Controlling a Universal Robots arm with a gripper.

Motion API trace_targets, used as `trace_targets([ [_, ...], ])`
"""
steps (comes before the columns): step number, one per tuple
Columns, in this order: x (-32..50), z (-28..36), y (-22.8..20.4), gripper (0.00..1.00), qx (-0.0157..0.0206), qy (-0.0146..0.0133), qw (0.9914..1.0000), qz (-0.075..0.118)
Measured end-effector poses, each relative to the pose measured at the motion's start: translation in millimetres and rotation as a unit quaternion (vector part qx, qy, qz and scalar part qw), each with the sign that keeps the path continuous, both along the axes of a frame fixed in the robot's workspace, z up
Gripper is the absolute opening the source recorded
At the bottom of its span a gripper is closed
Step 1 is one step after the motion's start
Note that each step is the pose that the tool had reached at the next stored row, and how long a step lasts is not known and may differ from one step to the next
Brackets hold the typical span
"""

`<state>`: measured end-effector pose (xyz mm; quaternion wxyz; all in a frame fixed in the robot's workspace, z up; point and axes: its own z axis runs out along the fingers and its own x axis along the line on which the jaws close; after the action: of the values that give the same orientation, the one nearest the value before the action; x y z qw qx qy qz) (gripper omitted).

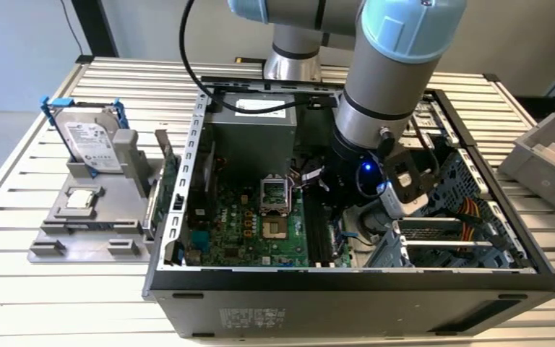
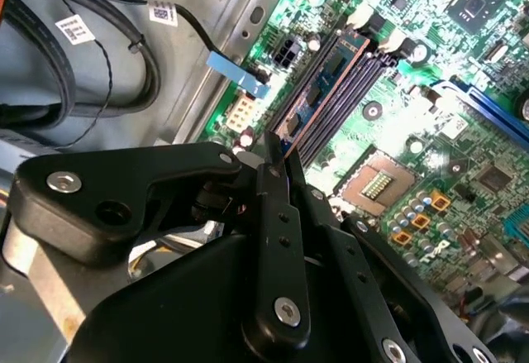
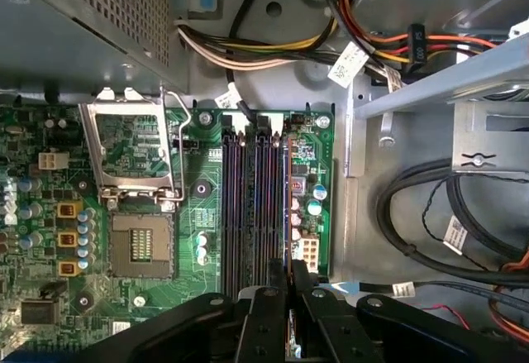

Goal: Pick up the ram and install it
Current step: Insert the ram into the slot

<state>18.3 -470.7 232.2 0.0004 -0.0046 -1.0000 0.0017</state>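
in the second wrist view the tool (image 2: 277, 158) has its black fingers (image 2: 273, 206) pressed together on the near end of the ram (image 2: 322, 90), a thin stick with a blue label that stands on edge in the outermost of the long black slots (image 2: 351, 94). the ram runs from the fingertips along that slot, on the side nearest the board's edge. in the first wrist view the same grip shows: the tool (image 3: 289, 274) pinches the ram's (image 3: 287, 198) end, and the stick lies in line with the slots (image 3: 252, 206) (how deep it sits in the slot cannot be told). beside the slots lies the open cpu socket (image 3: 142, 243) with its metal frame raised, on the green motherboard (image 3: 50, 214). past the board's edge, bundled cables (image 3: 273, 45) run across the grey case floor.

in the exterior view the arm (image 1: 389, 79) reaches down into the open case (image 1: 355, 285), its wrist low over the motherboard (image 1: 248, 231). farther off, to the exterior view's left, a hard drive (image 1: 92, 141) with blue rails stands upright in a grey holder (image 1: 84, 231) on the slatted desk (image 1: 8, 217).
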Motion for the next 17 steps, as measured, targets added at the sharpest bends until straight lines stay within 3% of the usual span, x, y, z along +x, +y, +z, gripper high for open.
trace_targets([
  [12,-1.4,-13.0,0.0,0.0,-0.0005,0.0,1.0,0.0],
  [17,-1.6,-15.2,0.0,0.0,-0.0006,0.0,1.0,0.0],
])
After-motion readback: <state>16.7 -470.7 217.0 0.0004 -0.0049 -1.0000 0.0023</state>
